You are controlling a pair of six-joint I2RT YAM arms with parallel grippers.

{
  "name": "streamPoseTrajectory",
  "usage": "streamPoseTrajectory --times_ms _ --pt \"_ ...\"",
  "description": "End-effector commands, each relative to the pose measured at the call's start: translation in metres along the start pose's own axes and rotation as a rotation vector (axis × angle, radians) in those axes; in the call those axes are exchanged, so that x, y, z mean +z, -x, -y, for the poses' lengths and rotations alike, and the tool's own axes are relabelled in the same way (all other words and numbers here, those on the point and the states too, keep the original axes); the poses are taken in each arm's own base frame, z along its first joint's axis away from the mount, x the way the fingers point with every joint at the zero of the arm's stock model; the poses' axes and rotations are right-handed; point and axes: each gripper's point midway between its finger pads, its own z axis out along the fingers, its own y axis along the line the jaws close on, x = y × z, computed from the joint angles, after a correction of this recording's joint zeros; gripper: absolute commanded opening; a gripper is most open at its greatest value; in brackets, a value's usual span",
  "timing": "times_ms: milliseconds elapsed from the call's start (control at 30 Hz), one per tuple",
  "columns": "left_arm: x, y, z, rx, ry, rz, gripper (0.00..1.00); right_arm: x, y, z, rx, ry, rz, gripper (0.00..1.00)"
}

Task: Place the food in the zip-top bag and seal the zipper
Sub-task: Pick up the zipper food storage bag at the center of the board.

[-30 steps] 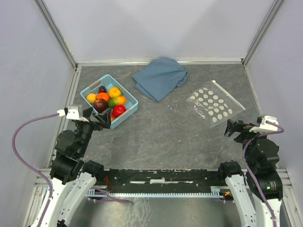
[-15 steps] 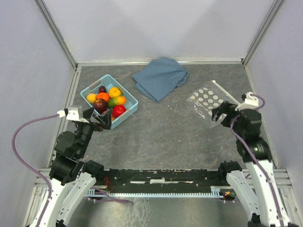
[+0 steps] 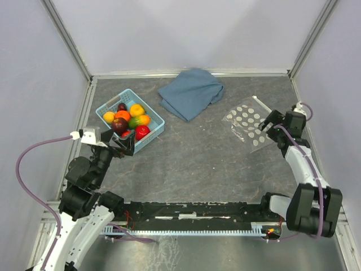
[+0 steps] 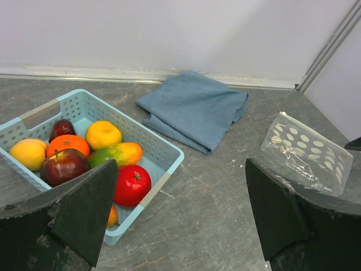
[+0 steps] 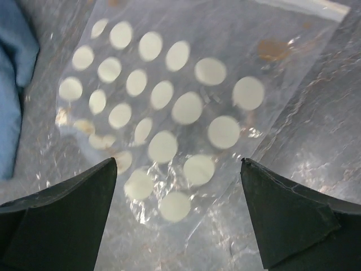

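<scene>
At 10 o'clock on the table (image 3: 192,158), one basket (image 3: 149,106) holds the fruits (image 3: 122,115). We count seven in plain sight, in red, orange, yellow, green and dark purple, and an eighth orange one half hidden under the red. One bag (image 3: 246,121) lies flat at 3 o'clock, its zipper (image 5: 316,5) along the 1 o'clock edge. Our left gripper (image 4: 180,164) hangs just at 6 o'clock of the basket, jaws spread wide, gripping nothing. Our right gripper (image 5: 177,162) hovers over the bag's 3 o'clock corner, jaws fully apart with dotted plastic below them; we cannot tell whether they touch it. One folded cloth (image 3: 190,93) sits at 12 o'clock.
</scene>
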Motion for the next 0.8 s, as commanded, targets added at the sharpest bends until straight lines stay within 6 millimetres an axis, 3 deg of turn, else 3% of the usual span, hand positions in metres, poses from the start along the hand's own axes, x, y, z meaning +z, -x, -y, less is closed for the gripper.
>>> streamPoseTrajectory --times_ms 0,300,500,767 --pt "0.002 0.010 0.007 0.008 -0.035 0.039 1.00 0.016 0.047 0.000 0.143 0.095 0.123 0.98" --pt "0.005 0.006 0.012 0.018 -0.059 0.021 0.99 0.059 0.072 0.057 0.406 0.098 0.152 0.93" --pt "0.009 0.001 0.014 0.024 -0.070 -0.001 1.00 0.082 0.058 0.097 0.503 0.034 0.131 0.91" --pt "0.016 -0.007 0.018 0.033 -0.086 -0.037 1.00 0.115 0.038 0.109 0.579 0.095 0.059 0.84"
